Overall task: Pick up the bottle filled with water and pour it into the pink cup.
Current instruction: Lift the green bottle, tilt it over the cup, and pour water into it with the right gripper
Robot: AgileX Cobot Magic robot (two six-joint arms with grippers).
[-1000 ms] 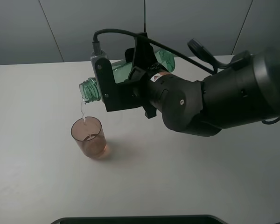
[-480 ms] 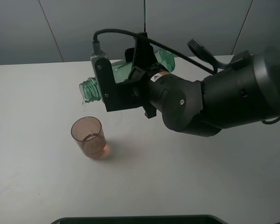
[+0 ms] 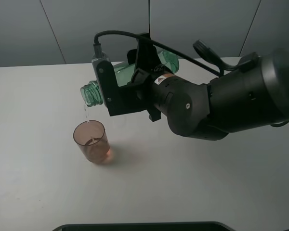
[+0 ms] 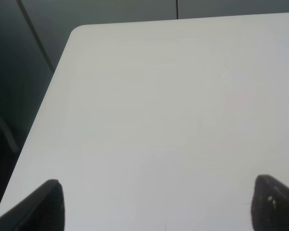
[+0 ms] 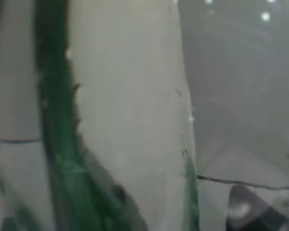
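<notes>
Above the white table [image 3: 33, 192], the right gripper [image 3: 140, 73] was clamped around the bottle [image 3: 121, 72], which lay nearly level with its neck tipped slightly down. Its mouth hung above the pink cup [image 3: 91, 141] — a thin trickle of water [image 3: 85, 113] ran toward the rim. The left gripper [image 4: 159, 206] hung over the tabletop, jaws spread wide — holding nothing.

Count: 1 bottle [image 3: 92, 93], 1 cup [image 3: 91, 141], 1 desk [image 3: 33, 183], 1 cable [image 3: 125, 34]. Claws, 2: left claw [image 4: 156, 204], right claw [image 3: 139, 67].
</notes>
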